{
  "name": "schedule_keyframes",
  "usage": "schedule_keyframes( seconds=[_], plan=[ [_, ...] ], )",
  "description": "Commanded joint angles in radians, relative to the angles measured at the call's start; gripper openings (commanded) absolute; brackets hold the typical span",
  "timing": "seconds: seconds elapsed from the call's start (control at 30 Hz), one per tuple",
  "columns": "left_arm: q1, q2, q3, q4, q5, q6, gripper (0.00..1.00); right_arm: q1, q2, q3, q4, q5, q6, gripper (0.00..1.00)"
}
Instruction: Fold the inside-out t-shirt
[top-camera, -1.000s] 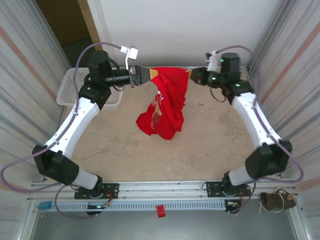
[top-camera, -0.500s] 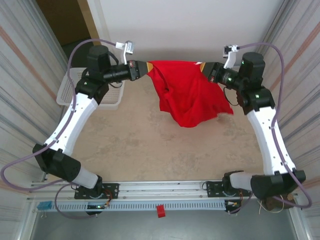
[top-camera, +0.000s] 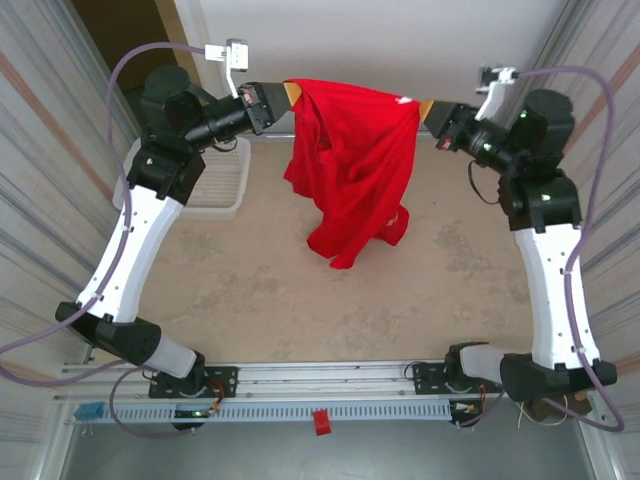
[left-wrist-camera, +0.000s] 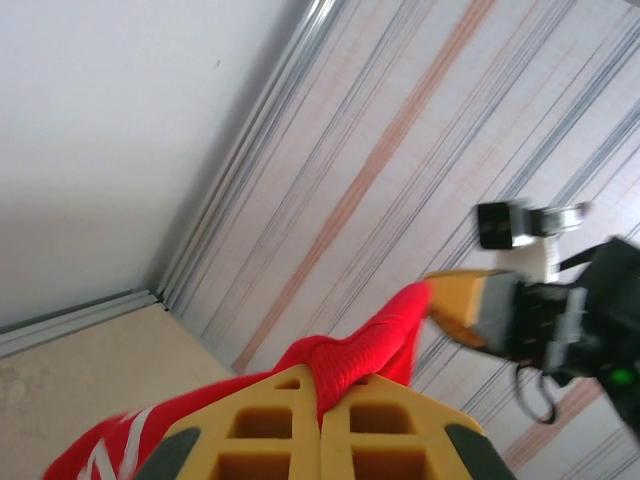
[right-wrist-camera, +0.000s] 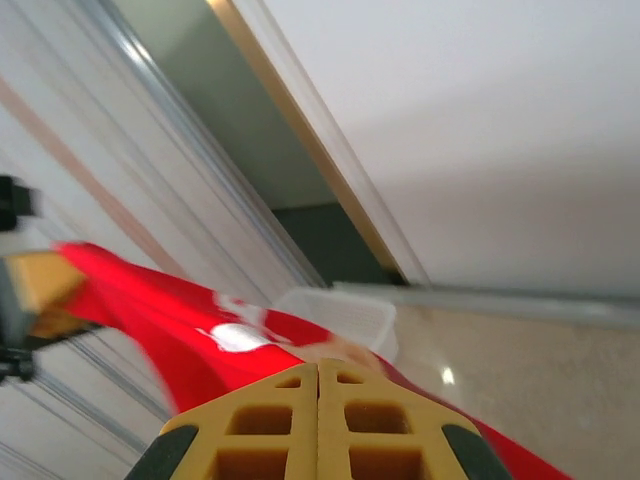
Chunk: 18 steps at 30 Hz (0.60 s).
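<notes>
Top external view: the left gripper (top-camera: 289, 94) and the right gripper (top-camera: 429, 108) were raised high near the white back wall (top-camera: 350, 40), facing each other across the width of the table (top-camera: 250, 290). Each had its yellow fingers pressed together on cloth, pinching one upper end of the inside-out t-shirt (top-camera: 355, 150). The bright red shirt hung between them with its top edge drawn into a nearly level line. The rest draped downward in loose vertical folds, and the lowest point sat over the middle of the table; whether that point touched the surface could not be told. A small white patch showed on the top edge just beside the right gripper. The white mesh basket (top-camera: 216, 188) lay at the table's rear left, beneath the left arm and apart from the shirt. Left wrist view: the left gripper (left-wrist-camera: 320, 425) had its two yellow pads closed flush, with a bunched red ridge of the t-shirt (left-wrist-camera: 345, 355) emerging from between them and running up to the right gripper (left-wrist-camera: 462, 305) against the striped side wall (left-wrist-camera: 400, 150). Right wrist view: the right gripper (right-wrist-camera: 318, 405) was likewise closed on the t-shirt (right-wrist-camera: 170, 315), with the basket (right-wrist-camera: 345, 310) beyond it.
</notes>
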Motion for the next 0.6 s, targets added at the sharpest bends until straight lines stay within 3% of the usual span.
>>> schedule_keyframes(
  seconds=[0.0, 0.13, 0.17, 0.23, 0.27, 0.33, 0.4, 0.47, 0.53, 0.57],
  plan=[
    [0.011, 0.002, 0.007, -0.070, -0.045, 0.035, 0.00, -0.018, 0.003, -0.138, 0.054, 0.001, 0.052, 0.00],
    [0.036, 0.048, -0.051, -0.131, -0.104, 0.061, 0.00, -0.008, -0.036, -0.231, 0.085, -0.038, 0.071, 0.00],
    [0.041, 0.068, -0.062, -0.151, -0.119, 0.069, 0.04, -0.005, -0.039, -0.244, 0.084, -0.043, 0.065, 0.00],
    [0.054, 0.108, -0.101, -0.176, -0.129, 0.090, 0.36, -0.002, -0.025, -0.274, 0.088, -0.079, 0.058, 0.00],
    [0.056, 0.116, -0.129, -0.182, -0.143, 0.104, 0.42, 0.000, -0.012, -0.283, 0.087, -0.098, 0.055, 0.00],
    [0.057, 0.115, -0.225, -0.163, -0.177, 0.124, 0.41, 0.018, 0.014, -0.311, 0.085, -0.106, 0.043, 0.00],
    [0.057, 0.102, -0.336, -0.103, -0.181, 0.108, 0.24, 0.055, 0.030, -0.349, 0.072, -0.074, 0.004, 0.00],
    [0.056, 0.090, -0.423, -0.051, -0.167, 0.075, 0.22, 0.118, 0.050, -0.415, 0.087, -0.026, -0.019, 0.01],
    [0.045, 0.064, -0.500, -0.017, -0.175, 0.059, 0.29, 0.200, 0.081, -0.495, 0.129, 0.044, -0.030, 0.39],
    [0.037, 0.052, -0.529, -0.011, -0.181, 0.060, 0.32, 0.235, 0.100, -0.525, 0.154, 0.069, -0.031, 0.52]
  ],
)
